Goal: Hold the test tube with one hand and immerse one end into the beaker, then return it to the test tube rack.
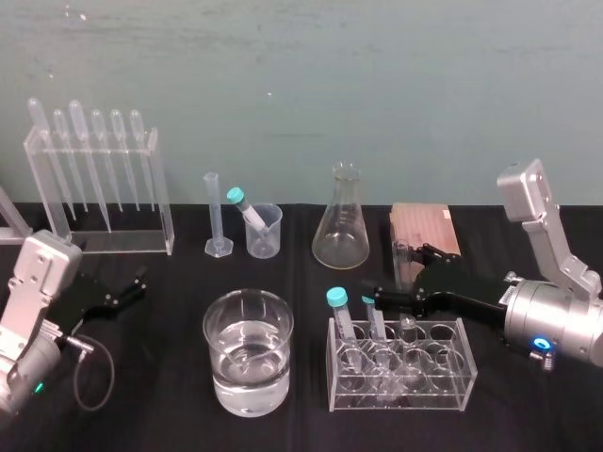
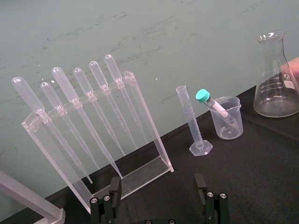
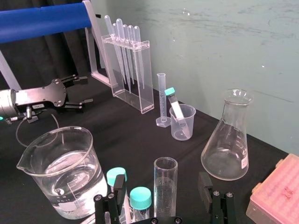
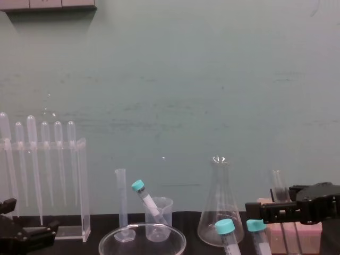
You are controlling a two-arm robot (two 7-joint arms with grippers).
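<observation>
Left gripper (image 1: 138, 284): parked near left, pincer open, holding nothing.
Beaker (image 1: 215, 372): near centre, holds water, no tube in it.
Test tube (image 3: 165, 186): upright beside the teal-capped tubes (image 3: 140, 198) at the clear holder (image 1: 400, 400), just near of the pink-lidded box.
Right gripper (image 1: 407, 275): straddles the tube, pincer wide, not touching.
Judgement: grasp, dip and return all appear to remain.
</observation>
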